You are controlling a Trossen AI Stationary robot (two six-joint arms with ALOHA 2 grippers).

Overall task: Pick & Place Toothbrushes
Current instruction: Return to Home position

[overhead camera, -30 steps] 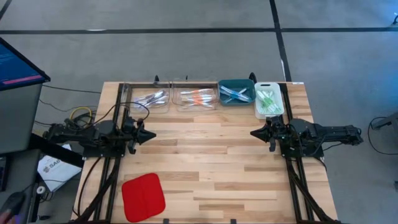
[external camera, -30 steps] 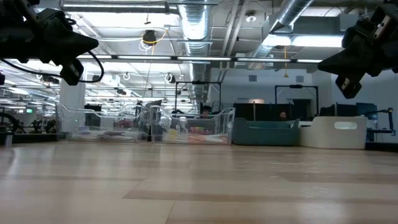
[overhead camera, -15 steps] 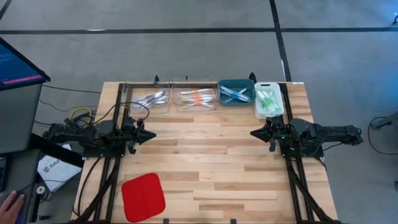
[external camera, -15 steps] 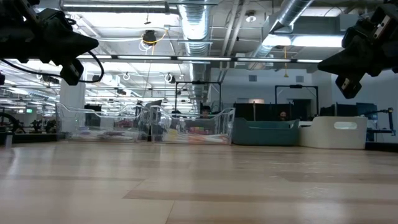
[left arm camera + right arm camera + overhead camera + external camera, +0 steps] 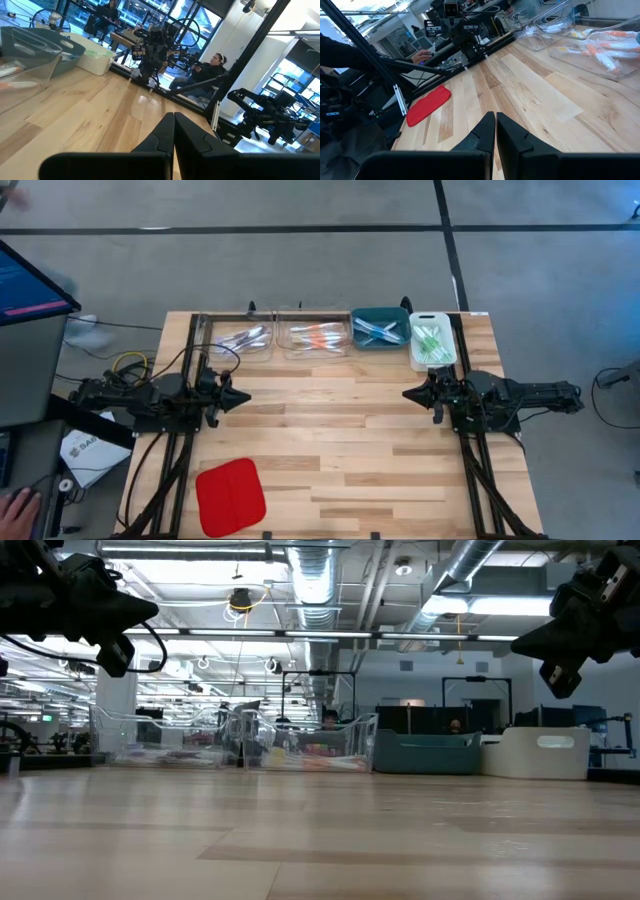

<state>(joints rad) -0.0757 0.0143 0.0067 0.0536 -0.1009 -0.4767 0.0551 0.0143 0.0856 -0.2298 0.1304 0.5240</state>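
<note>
The toothbrushes lie in four bins along the table's far edge. Purple-accented ones [image 5: 245,338] fill a clear bin and orange ones [image 5: 317,337] a second clear bin. Blue ones [image 5: 378,330] lie in a teal bin and green ones [image 5: 430,338] in a white bin. My left gripper [image 5: 246,398] hovers shut over the table's left side, pointing level toward the middle. My right gripper [image 5: 405,393] hovers shut over the right side and faces it. In each wrist view the shut fingertips, left [image 5: 174,116] and right [image 5: 496,115], have nothing between them.
A flat red pad [image 5: 230,496] lies near the table's front left corner. Bare wooden tabletop [image 5: 330,420] stretches between the two grippers. A monitor [image 5: 30,290] and a person's hand [image 5: 12,506] show beyond the table's left edge.
</note>
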